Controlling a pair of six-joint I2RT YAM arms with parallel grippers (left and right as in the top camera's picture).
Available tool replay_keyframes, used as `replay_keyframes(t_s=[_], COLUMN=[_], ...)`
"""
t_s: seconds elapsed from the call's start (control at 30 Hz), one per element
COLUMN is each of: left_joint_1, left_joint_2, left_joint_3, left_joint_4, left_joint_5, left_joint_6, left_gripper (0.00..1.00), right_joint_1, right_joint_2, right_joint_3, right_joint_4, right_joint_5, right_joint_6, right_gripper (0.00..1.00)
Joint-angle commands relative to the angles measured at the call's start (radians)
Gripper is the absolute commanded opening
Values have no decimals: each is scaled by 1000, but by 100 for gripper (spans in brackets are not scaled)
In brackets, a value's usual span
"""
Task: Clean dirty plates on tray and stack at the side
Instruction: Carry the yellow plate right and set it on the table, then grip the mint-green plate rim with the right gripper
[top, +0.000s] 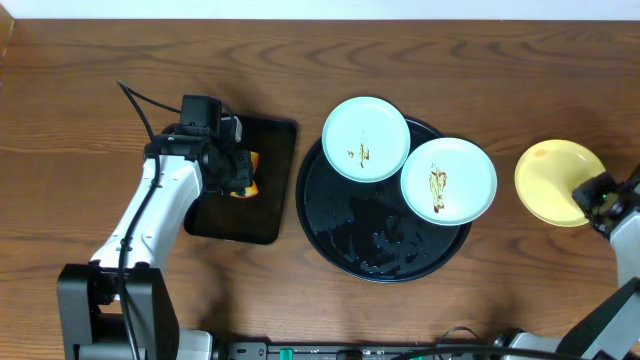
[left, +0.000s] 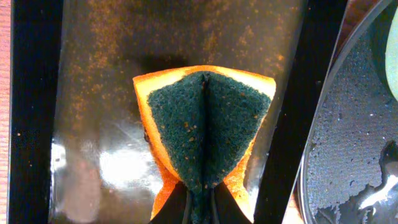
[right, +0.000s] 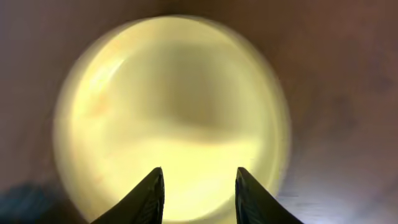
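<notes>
My left jaws are clamped narrow on a sponge (left: 205, 124). It is folded in two, dark green scrub face outward and orange backing showing at the edges. Its crease runs straight away from my fingertips toward the top of the left wrist view. The sponge hangs over the rectangular black tray (top: 268, 140), which lies left of centre in the overhead view, its long axis running top to bottom of the frame with a slight tilt.

My right jaws stand partly parted at the far right edge of the overhead view, over the lower right rim of the yellow plate (top: 552, 178). In the right wrist view the plate (right: 174, 106) is blurred and fills the frame beneath my two fingertips, with nothing pinched between them. It lies face up on the bare tabletop (top: 100, 80), just right of the round tray (top: 335, 225) and apart from it.

The round tray sits in the middle of the frame, with wet beads across its bare lower half. One mint plate (top: 366, 125) rests at its upper left. The second mint plate (top: 462, 170) sits at its right and overhangs the rim. Both lie face up, their edges meeting or nearly so; I cannot tell which. Each has a brown smear (top: 437, 188) whose streak runs top to bottom of the frame.
</notes>
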Motion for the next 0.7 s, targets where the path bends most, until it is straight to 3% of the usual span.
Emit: replay_keyframes(t_s=[0.0, 0.2, 0.4, 0.67], left_joint_1=[0, 0, 0, 0], left_joint_2=[-9, -9, -9, -9], left_joint_3=[25, 25, 25, 25], left_joint_4=[-3, -3, -4, -4], left_joint_5=[-13, -13, -13, -13], left_joint_6=[-9, -9, -9, -9], left_gripper=[8, 8, 8, 8], right_joint_1=[76, 257, 413, 487], right_joint_2=[-37, -35, -30, 35], right_joint_3=[14, 14, 14, 14], right_joint_4=[-5, -44, -54, -46], right_joint_5=[-208, -225, -33, 18], right_joint_6=[-110, -216, -220, -220], right_gripper=[35, 35, 37, 38])
